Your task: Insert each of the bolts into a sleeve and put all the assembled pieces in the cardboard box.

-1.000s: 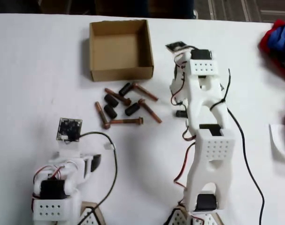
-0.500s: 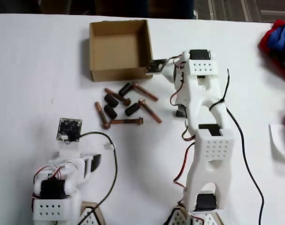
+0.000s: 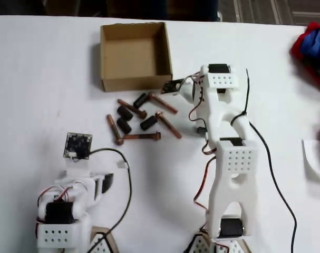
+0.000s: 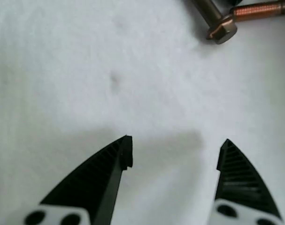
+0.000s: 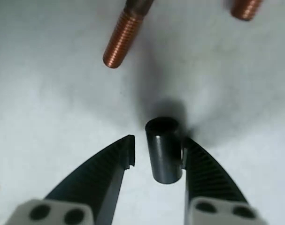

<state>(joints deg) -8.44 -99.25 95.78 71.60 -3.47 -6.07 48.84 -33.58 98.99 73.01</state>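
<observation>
a black sleeve (image 5: 165, 150) is seen on the table (image 5: 48, 93) between the parted jaws of the right gripper (image 5: 158, 140), close against one jaw, two threaded bolt ends (image 5: 123, 40) lying just beyond, while the left gripper (image 4: 176, 143) is held jaws apart above bare table, a bolt head (image 4: 222, 30) nearby.

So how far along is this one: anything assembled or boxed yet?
Nothing looks done: the cardboard box is empty, and the bolts and sleeves lie loose and separate on the table. In hand: the right end effector is open around one black sleeve, not yet clamped. The left end effector is open over bare table. All insertions and boxing remain.
</observation>
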